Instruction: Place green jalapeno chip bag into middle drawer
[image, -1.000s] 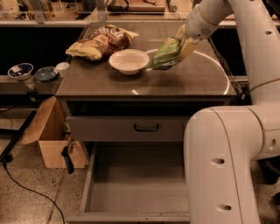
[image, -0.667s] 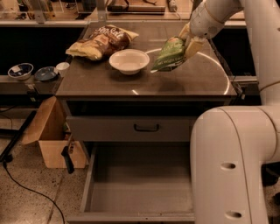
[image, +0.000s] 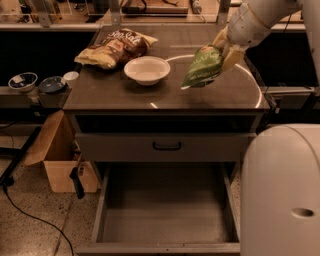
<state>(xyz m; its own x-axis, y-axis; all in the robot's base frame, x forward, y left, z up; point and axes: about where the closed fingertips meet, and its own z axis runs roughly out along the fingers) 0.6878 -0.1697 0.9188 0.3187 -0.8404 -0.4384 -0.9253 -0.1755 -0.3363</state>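
Note:
The green jalapeno chip bag (image: 204, 66) hangs in the air above the right part of the counter top, tilted, lower corner pointing down-left. My gripper (image: 223, 50) is shut on the bag's upper right edge, with the white arm reaching in from the top right. The middle drawer (image: 165, 212) is pulled out below the cabinet, its grey floor bare, low side walls on left and right. The bag is well above and behind the drawer.
A white bowl (image: 147, 69) sits mid-counter, left of the bag. A brown-and-yellow chip bag (image: 116, 47) lies at the back left. A closed drawer front with dark handle (image: 167, 146) is above the open drawer. A cardboard box (image: 59, 155) stands on the floor left. The robot's white body (image: 282, 190) fills the lower right.
The gripper has lifted the green bag a little higher off the counter and shifted it slightly; the bag hangs free of the surface. The view has not moved.

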